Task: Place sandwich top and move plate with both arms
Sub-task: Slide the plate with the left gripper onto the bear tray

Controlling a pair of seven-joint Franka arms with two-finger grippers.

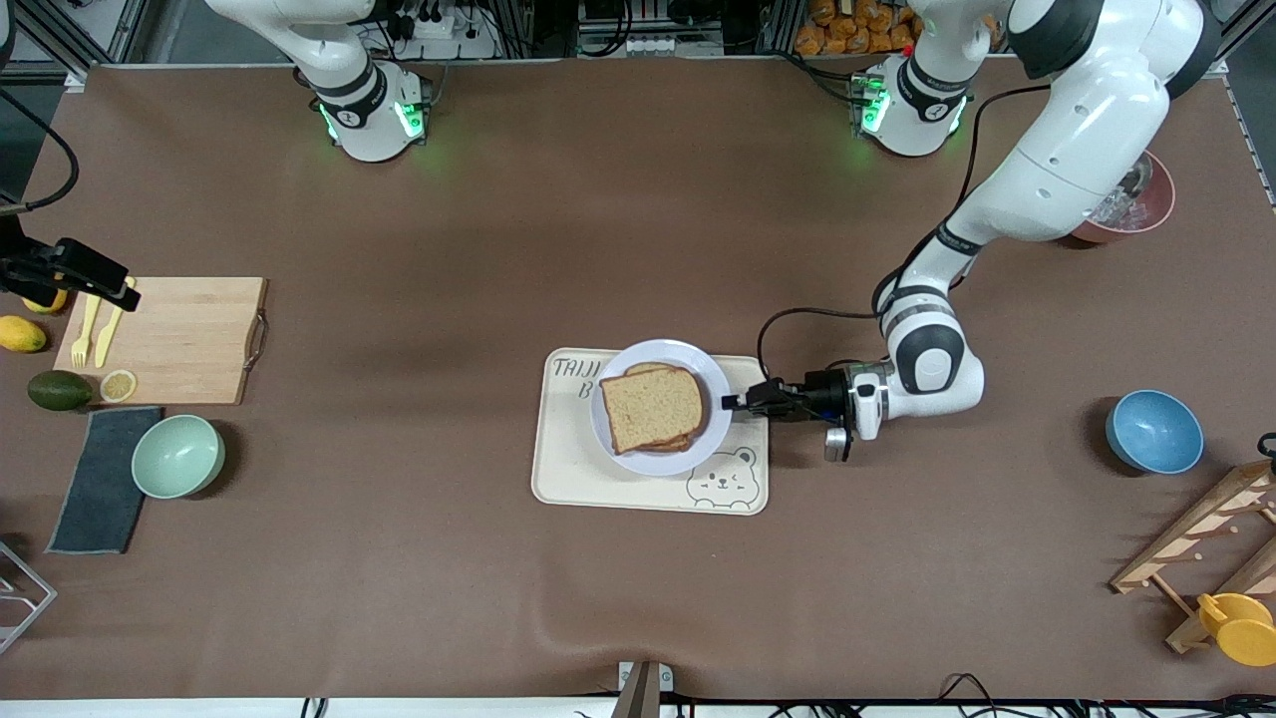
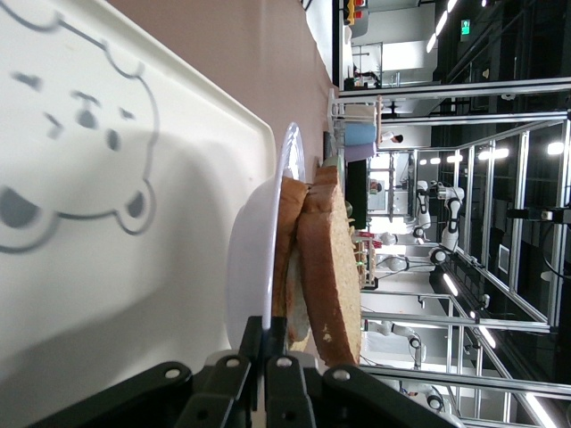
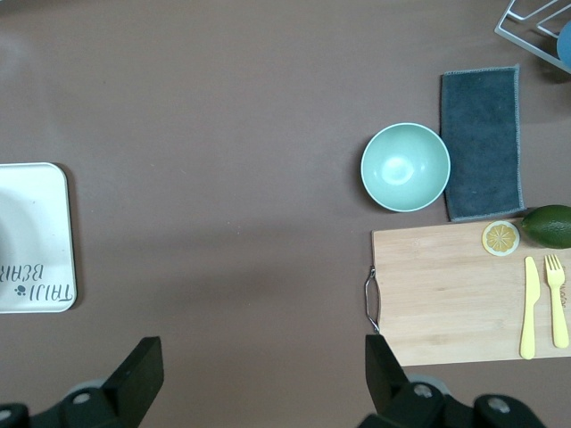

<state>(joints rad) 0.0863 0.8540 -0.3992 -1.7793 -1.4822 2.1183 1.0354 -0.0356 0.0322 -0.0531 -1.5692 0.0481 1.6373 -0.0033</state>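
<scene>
Two robot arms are seen, each with one gripper: the left gripper has its jaws closed on the rim of the one plate, and the right gripper has its jaws spread wide over bare table. One tray is counted beneath the plate. Two bread slices are stacked just past the left jaws, the sandwich top uppermost. Three bowls are counted: one green bowl, one blue bowl and one reddish bowl. One cutting board, one knife, one fork, one lemon slice, one avocado and one dark cloth are seen.
</scene>
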